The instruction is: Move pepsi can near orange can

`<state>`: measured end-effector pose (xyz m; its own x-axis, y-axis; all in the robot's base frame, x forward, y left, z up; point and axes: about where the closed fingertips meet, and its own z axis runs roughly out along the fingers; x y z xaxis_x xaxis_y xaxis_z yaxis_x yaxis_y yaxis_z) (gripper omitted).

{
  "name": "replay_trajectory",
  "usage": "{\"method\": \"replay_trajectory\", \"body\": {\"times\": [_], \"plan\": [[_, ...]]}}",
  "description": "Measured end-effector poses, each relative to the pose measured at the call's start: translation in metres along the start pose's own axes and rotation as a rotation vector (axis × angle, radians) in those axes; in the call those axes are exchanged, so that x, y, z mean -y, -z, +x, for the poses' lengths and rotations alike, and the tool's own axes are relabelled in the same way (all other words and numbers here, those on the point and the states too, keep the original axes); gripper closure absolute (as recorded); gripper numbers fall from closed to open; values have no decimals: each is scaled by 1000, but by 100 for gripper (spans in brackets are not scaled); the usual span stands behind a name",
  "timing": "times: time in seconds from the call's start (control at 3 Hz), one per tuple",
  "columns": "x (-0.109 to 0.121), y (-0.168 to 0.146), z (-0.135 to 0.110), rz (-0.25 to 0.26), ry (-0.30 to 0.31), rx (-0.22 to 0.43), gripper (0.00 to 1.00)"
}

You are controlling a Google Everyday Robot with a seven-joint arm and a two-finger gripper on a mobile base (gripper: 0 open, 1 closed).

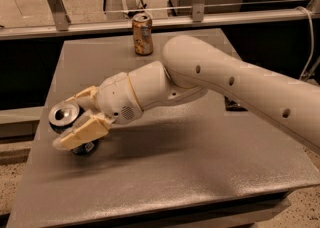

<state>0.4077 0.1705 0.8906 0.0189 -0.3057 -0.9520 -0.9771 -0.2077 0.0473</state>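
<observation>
The pepsi can [64, 114], dark blue with a silver top, stands near the left edge of the grey table [200, 172]. My gripper [65, 122] is down at the can with one finger on each side of it. The far finger [82, 94] is behind the can and the near finger [82, 131] covers most of its front. The fingers stand apart, and I cannot see them pressing on the can. The orange can [142, 34] stands upright at the table's far edge, well apart from the pepsi can.
My arm [235, 84] stretches across the table from the right. A flat black wrapper [232, 106] is mostly hidden behind the arm at the right. A metal rail [200, 19] with posts runs behind the table. The table's left edge is close to the pepsi can.
</observation>
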Motion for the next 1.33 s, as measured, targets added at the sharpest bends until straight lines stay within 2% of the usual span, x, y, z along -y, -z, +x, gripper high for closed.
{"method": "replay_trajectory", "body": {"times": [0.33,0.67,1.0,1.33], "plan": [[11,27,-1,91,2,14,64],[28,103,-7,262,35,-22,88],[29,103,-8,265,36,-21,100],[29,103,-8,264,36,-21,100]]}}
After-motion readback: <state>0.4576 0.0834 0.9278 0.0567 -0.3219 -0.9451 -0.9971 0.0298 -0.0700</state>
